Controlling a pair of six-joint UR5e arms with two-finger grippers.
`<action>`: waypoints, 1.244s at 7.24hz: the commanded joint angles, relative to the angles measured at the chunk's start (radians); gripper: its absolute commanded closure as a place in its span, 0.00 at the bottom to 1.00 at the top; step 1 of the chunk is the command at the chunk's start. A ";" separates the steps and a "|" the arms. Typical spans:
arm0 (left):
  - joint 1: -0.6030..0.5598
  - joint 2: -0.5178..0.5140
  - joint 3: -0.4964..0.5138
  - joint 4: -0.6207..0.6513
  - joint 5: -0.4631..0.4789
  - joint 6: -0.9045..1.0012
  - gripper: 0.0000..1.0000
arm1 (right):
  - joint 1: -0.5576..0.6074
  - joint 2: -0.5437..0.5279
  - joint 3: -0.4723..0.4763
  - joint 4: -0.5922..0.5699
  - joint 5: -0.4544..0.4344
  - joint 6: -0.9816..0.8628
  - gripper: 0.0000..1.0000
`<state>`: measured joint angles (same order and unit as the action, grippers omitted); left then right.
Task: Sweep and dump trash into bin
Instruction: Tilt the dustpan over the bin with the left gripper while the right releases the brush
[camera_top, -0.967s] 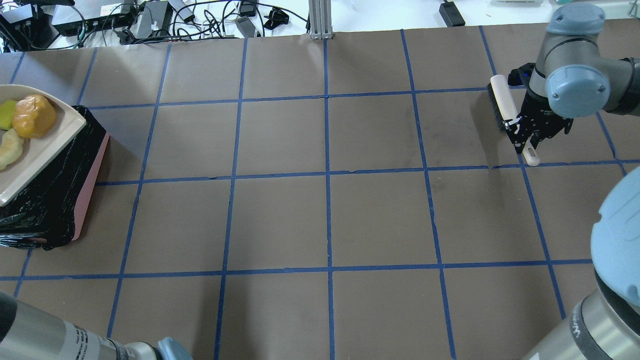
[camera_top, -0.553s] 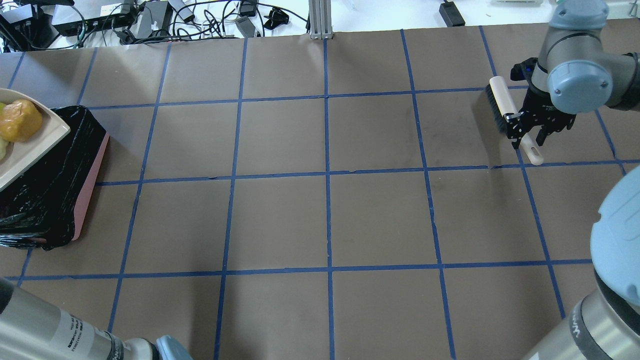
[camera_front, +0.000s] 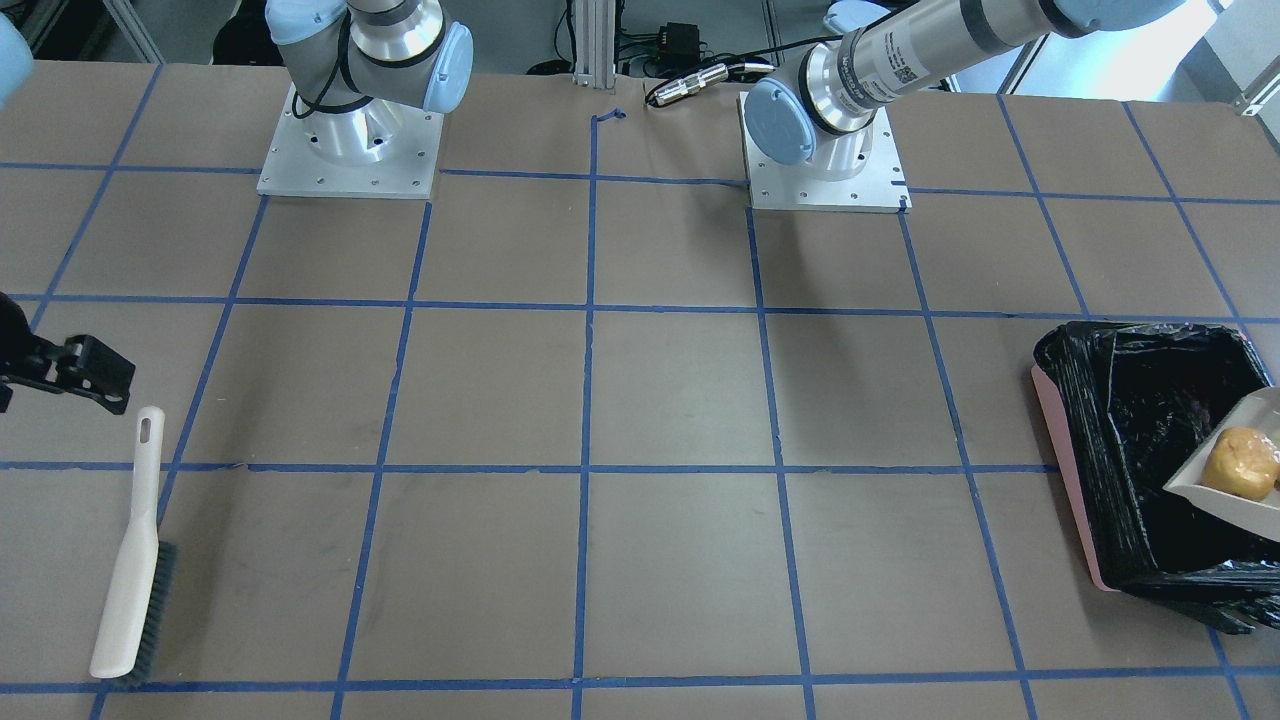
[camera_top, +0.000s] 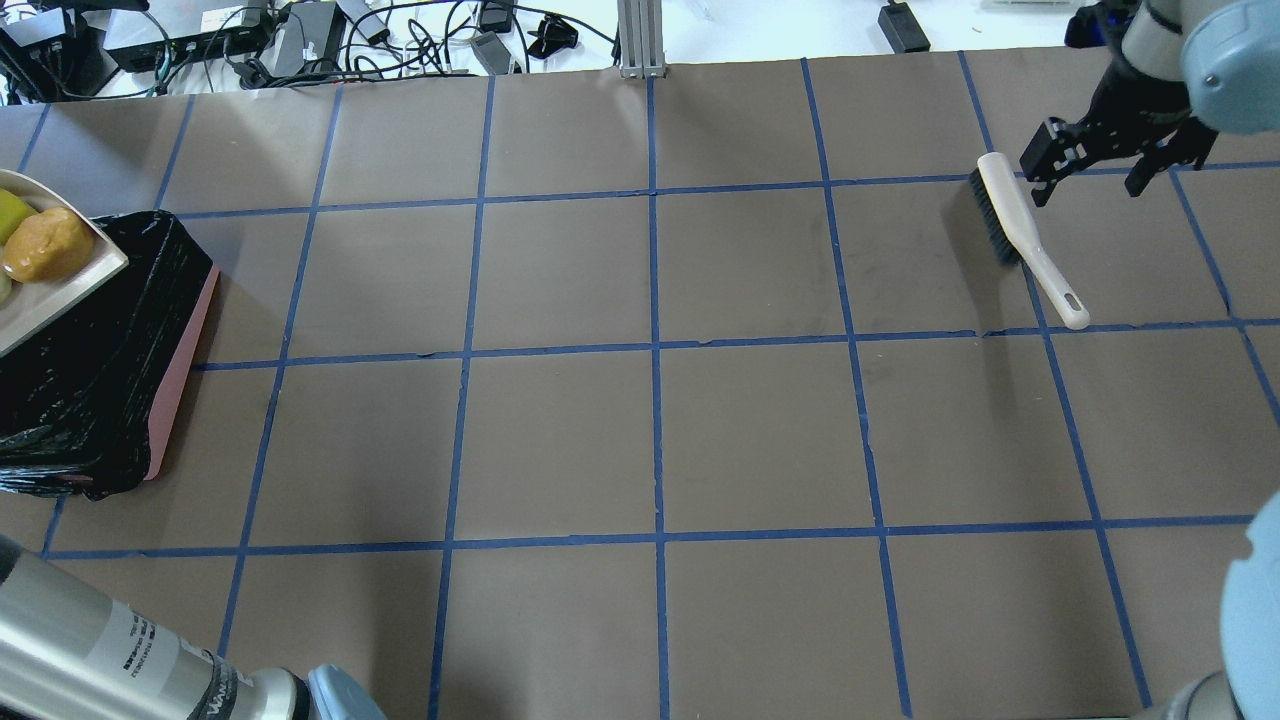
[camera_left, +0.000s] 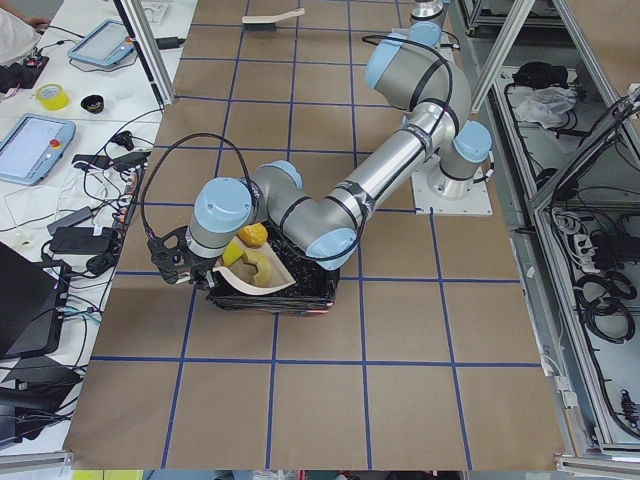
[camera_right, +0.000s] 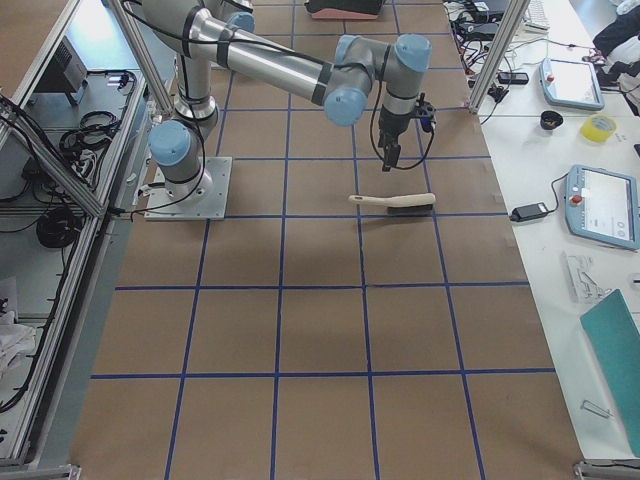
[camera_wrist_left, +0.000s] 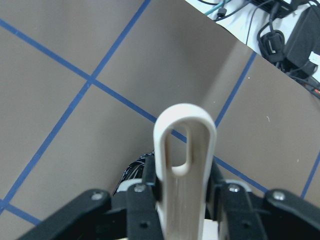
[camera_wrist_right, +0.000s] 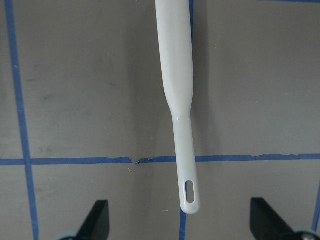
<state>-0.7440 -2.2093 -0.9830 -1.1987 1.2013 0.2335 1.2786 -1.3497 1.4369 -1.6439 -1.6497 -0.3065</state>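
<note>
The beige dustpan (camera_top: 60, 285) hangs over the bin (camera_top: 180, 380), a pink box lined with a black bag, at the table's left end. In the pan lie the trash pieces: a golden-brown lump (camera_top: 45, 257), a yellow-green sponge (camera_top: 12, 212) and a pale crescent slice (camera_left: 250, 268). My left gripper (camera_wrist_left: 182, 192) is shut on the dustpan's looped handle (camera_wrist_left: 185, 145). The brush (camera_top: 1010, 225) lies flat on the table at the far right. My right gripper (camera_top: 1085, 175) is open and empty, raised above and beyond the brush handle (camera_wrist_right: 187, 190).
Blue tape lines divide the brown table into squares. Cables and power bricks (camera_top: 300, 35) line the far edge behind a metal post (camera_top: 640, 40). The arm bases (camera_front: 350, 150) stand on the robot's side. The left arm (camera_left: 400, 170) reaches across to the bin.
My right gripper let go of the brush handle and drew up and away toward the far right; the brush stays on the table. The dustpan shifted left over the bin.
</note>
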 joint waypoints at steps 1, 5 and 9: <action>0.008 0.016 -0.009 0.013 -0.127 0.105 1.00 | 0.017 -0.090 -0.079 0.192 0.014 0.088 0.00; 0.014 0.072 -0.101 0.099 -0.206 0.221 1.00 | 0.317 -0.106 -0.073 0.188 0.010 0.471 0.00; 0.040 0.170 -0.257 0.103 -0.496 0.486 1.00 | 0.321 -0.112 -0.072 -0.007 0.103 0.399 0.00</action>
<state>-0.7127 -2.0725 -1.1809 -1.0961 0.8043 0.5914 1.5988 -1.4672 1.3640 -1.5548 -1.5779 0.1359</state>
